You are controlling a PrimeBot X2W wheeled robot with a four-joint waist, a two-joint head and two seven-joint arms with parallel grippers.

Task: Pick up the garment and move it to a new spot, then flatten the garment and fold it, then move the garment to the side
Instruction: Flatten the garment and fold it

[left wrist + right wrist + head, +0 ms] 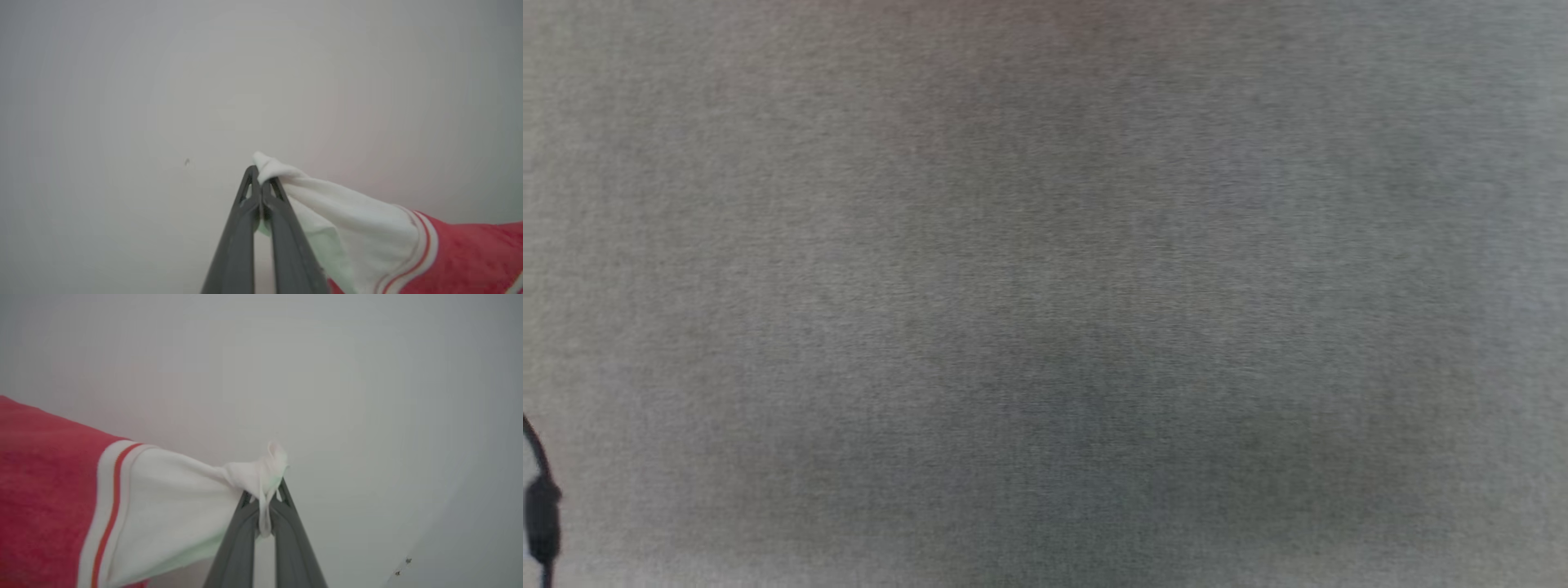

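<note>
The garment (457, 253) is a red jersey with white sleeves and red-white stripe trim. In the left wrist view my left gripper (260, 175) is shut on the bunched end of one white sleeve, and the cloth stretches away to the right. In the right wrist view my right gripper (263, 490) is shut on the other white sleeve of the garment (175, 506), whose red body (45, 490) spreads to the left. The garment hangs taut between the two grippers over a pale surface.
The head view looks onto a plain grey surface (1045, 294), with a black cable (541, 506) at its lower left edge. Behind each gripper lies a pale, bare surface (122, 102) with a few small dark specks (402, 566).
</note>
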